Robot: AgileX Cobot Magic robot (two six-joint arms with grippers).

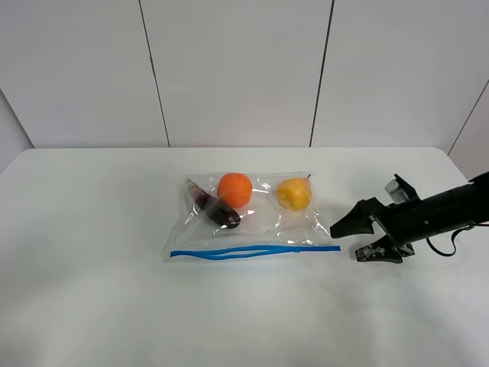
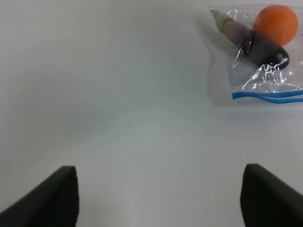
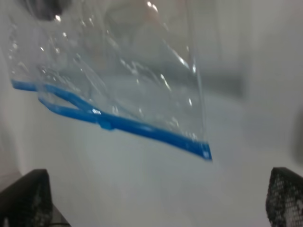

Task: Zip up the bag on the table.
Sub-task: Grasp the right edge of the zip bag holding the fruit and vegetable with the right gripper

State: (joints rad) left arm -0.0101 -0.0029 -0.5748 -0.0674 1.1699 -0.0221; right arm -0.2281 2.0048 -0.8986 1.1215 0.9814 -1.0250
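Clear bag (image 1: 252,218) lies flat near mid worktop (image 1: 114,306), blue zip strip (image 1: 256,250) along its near edge. Strip's two tracks run apart over the left part & meet twd the right end, so mouth's part open. Inside: orange (image 1: 234,189), yellow pear (image 1: 293,193) to its right, dark eggplant (image 1: 218,208) at left, touching the orange. R tool (image 1: 346,240) sits low just beside bag's right end by the strip's corner, fingers spread wide, nothing btwn them. L tool (image 2: 161,198) is outside the high view; its wrist view shows fingers spread, empty, over bare worktop, apart from bag's left end
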